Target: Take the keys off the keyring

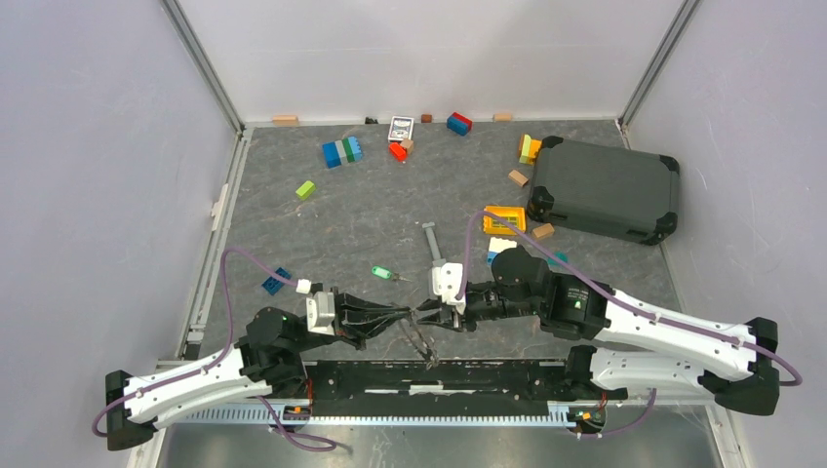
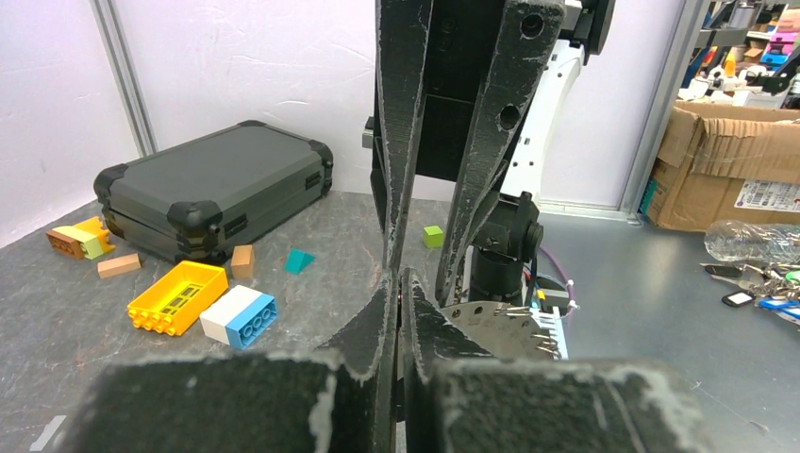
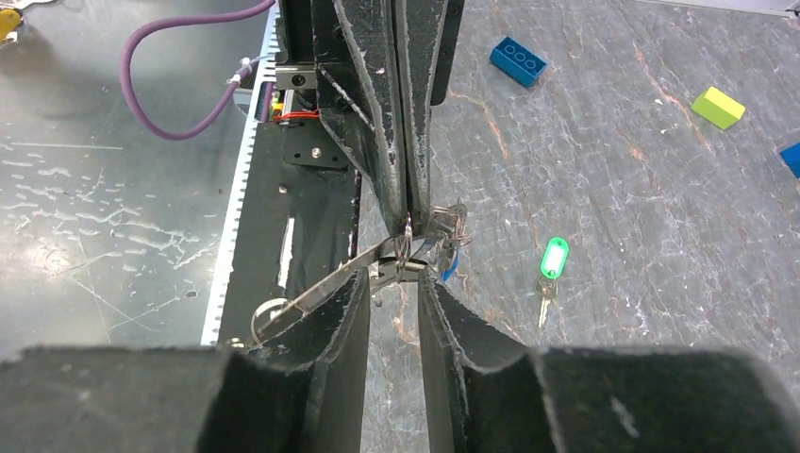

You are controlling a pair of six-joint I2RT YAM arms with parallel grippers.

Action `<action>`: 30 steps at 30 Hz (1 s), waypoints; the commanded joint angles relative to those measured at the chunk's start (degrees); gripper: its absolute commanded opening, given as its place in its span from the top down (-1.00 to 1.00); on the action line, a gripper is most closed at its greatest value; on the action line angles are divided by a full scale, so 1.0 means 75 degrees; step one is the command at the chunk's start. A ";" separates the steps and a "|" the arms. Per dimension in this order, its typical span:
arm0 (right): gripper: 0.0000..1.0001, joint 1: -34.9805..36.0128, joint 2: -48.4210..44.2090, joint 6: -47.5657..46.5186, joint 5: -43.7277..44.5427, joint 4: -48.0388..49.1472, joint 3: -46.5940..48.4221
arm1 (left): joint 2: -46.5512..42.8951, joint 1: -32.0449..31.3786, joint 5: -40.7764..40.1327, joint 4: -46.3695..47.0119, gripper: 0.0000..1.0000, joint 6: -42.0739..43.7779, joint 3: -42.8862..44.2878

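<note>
Keyring (image 3: 404,253): thin wire, likely springy, slippery; left gripper (image 3: 406,212) pinches it, right gripper (image 3: 393,293) parted. Take keys (image 3: 451,226) by flat heads.

The keys (image 3: 451,226) and keyring (image 3: 406,247) are shiny bare metal. The loose key (image 3: 554,259) has a glossy green plastic head. The table (image 3: 641,189) is matt and veined.

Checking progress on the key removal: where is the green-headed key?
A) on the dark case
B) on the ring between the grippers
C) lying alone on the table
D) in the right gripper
C: the green-headed key lies flat on the table, apart from the keyring pinched by the left gripper.
</note>
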 commanded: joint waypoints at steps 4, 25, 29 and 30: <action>0.39 0.0050 0.0001 0.0322 0.0176 0.1036 -0.0211 | -0.0044 -0.0020 0.0099 0.0645 0.95 -0.0348 0.0143; 0.83 0.0044 0.0098 0.0487 0.0140 0.1663 -0.0583 | 0.0018 -0.0011 0.0169 0.0771 0.95 -0.0359 0.0128; 1.00 0.0039 -0.0042 0.0501 0.0154 0.1807 -0.0638 | 0.0017 -0.0017 0.0173 0.0800 0.95 -0.0391 0.0088; 1.00 0.0039 -0.0081 0.0492 0.0155 0.1837 -0.0650 | 0.0002 -0.0015 0.0165 0.0796 0.95 -0.0394 0.0077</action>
